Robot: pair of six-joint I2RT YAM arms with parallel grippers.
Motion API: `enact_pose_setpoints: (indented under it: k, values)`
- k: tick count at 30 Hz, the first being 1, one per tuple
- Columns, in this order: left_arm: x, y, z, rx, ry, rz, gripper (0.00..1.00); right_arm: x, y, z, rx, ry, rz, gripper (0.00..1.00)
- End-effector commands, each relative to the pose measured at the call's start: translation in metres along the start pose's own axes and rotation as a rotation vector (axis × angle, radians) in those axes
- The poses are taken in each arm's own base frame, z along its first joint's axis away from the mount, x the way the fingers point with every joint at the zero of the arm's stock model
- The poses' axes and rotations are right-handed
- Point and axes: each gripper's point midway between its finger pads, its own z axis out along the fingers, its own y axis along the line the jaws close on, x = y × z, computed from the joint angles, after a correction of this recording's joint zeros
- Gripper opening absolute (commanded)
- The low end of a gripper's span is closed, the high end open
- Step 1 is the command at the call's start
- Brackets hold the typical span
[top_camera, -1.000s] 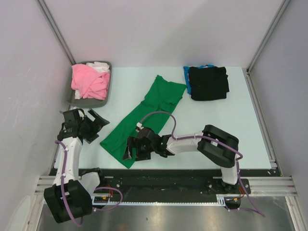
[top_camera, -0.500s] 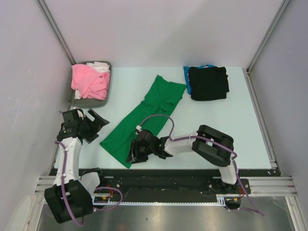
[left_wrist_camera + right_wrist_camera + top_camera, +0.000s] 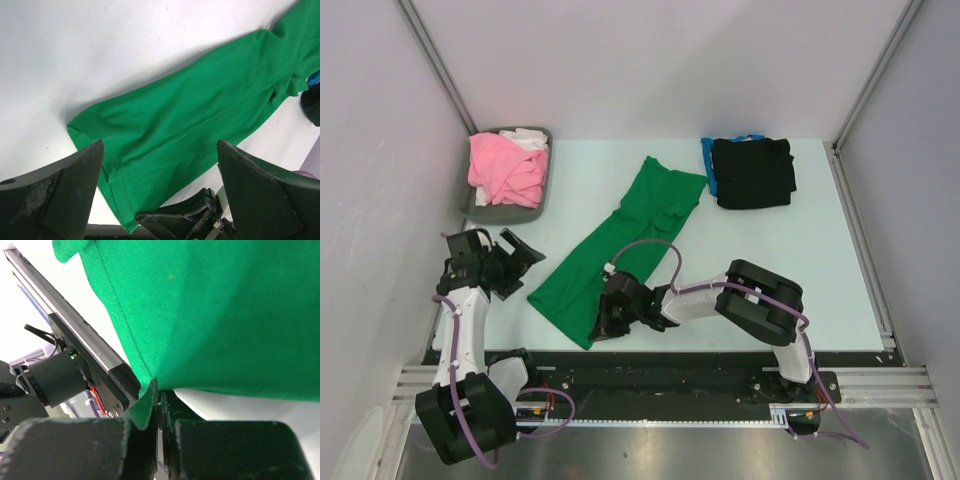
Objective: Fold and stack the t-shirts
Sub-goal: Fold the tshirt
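Note:
A bright green t-shirt (image 3: 620, 240) lies folded into a long strip, running diagonally across the table. My right gripper (image 3: 603, 322) is low at the strip's near end, shut on the hem there. In the right wrist view the green cloth (image 3: 225, 315) is pinched between the closed fingers of the right gripper (image 3: 159, 390). My left gripper (image 3: 523, 265) hovers wide open just left of the shirt's near corner, holding nothing. In its wrist view the green shirt (image 3: 200, 115) lies beyond the spread jaws of the left gripper (image 3: 160, 150). A folded black t-shirt (image 3: 752, 172) rests on a blue one (image 3: 707, 160) at the back right.
A dark grey tray (image 3: 470, 200) at the back left holds a crumpled pink t-shirt (image 3: 500, 170) and a white one (image 3: 528, 138). The table's near edge and black rail (image 3: 660, 360) run just in front of my right gripper. Grey walls close in both sides.
My right gripper went from open to shut on the green shirt's near hem and settled a little lower and leftward. The left gripper stayed open, barely shifting.

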Motion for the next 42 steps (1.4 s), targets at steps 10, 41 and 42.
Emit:
enact_pose_setpoints:
  k: [10,41,42]
  values:
    - [0.007,-0.018,-0.010,0.126,-0.001,0.017,0.98,0.043,-0.119,-0.078,0.251,-0.004,0.029,0.00]
    - [0.053,-0.077,-0.017,0.273,0.080,0.166,0.98,-0.127,-0.103,-0.270,0.416,-0.658,0.007,1.00]
    - [0.053,-0.077,-0.018,0.274,0.080,0.168,0.97,-0.143,-0.103,-0.274,0.401,-0.703,0.011,1.00]
